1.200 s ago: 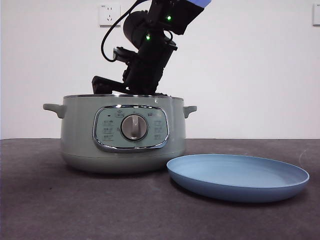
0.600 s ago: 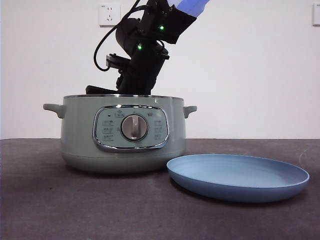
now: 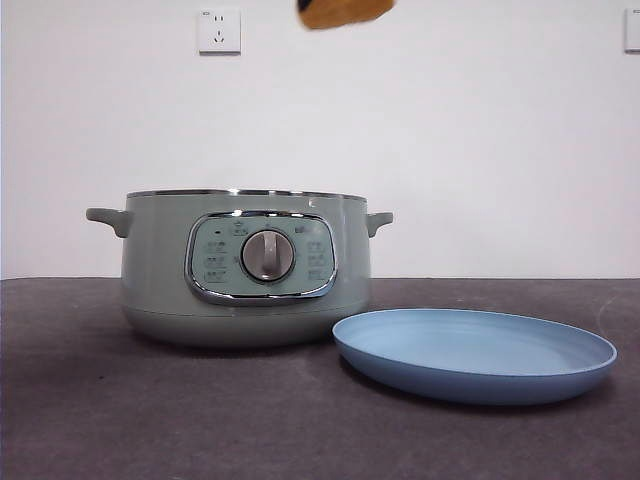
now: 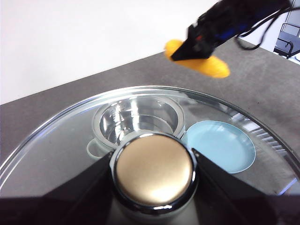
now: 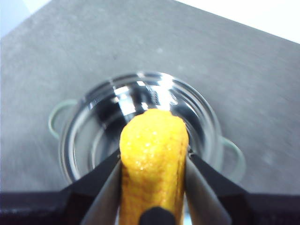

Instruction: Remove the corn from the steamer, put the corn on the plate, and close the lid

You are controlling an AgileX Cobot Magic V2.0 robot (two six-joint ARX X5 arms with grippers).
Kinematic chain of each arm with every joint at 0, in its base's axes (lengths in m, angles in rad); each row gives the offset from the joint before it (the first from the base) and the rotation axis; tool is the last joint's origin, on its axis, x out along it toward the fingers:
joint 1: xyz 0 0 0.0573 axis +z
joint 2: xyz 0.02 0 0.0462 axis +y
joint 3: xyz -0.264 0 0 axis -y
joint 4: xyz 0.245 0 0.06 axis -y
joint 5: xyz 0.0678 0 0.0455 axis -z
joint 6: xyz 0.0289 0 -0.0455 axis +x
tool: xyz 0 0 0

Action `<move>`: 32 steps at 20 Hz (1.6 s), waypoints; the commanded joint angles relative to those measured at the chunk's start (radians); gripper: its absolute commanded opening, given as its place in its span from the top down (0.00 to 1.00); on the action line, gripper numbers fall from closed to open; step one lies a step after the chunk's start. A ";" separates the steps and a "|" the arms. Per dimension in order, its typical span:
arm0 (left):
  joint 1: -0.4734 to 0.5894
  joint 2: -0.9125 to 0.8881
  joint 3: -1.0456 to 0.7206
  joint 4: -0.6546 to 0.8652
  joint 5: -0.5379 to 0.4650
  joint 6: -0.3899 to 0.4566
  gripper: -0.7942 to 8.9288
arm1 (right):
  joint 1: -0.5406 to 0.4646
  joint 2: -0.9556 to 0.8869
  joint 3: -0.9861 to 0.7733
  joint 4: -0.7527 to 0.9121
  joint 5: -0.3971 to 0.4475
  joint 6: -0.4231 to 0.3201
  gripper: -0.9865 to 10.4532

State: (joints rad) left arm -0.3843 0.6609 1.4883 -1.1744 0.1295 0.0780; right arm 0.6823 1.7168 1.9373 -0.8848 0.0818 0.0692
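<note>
High above the open sage-green steamer (image 3: 150, 270), the yellow corn (image 5: 153, 154) sits gripped between the jaws of my right gripper (image 5: 153, 161). In the front view only the corn's (image 3: 345, 12) underside shows at the top edge. The steamer's shiny bowl (image 5: 140, 117) lies straight below the corn. My left gripper (image 4: 154, 176) is shut on the knob (image 4: 154, 168) of the glass lid (image 4: 70, 136), held up in the air. Through the glass I see the steamer (image 4: 136, 119) and the light-blue plate (image 4: 220, 145), with the right gripper (image 4: 201, 37) and corn (image 4: 206, 65) above them.
The plate (image 3: 475, 375) rests on the dark table just right of the steamer, almost touching its base. A white wall with a socket (image 3: 219, 30) stands behind.
The right arm has risen from inside the steamer and left the front view, lifting the corn to the picture's top edge. Steamer and plate have not moved.
</note>
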 commanded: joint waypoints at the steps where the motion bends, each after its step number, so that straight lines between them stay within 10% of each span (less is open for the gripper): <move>1: 0.001 -0.008 0.014 0.051 0.003 0.004 0.93 | -0.025 -0.030 -0.016 -0.049 0.004 -0.030 0.92; 17: 0.001 -0.008 0.014 0.042 0.003 -0.004 0.93 | -0.204 -0.357 -1.080 0.660 -0.136 0.199 0.92; 32: 0.001 -0.008 0.014 0.036 0.004 -0.008 0.93 | -0.202 -0.080 -1.196 0.932 -0.113 0.281 0.92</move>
State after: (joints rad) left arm -0.3843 0.6609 1.4883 -1.1816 0.1303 0.0772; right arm 0.4778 1.6302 0.7532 0.0441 -0.0345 0.3416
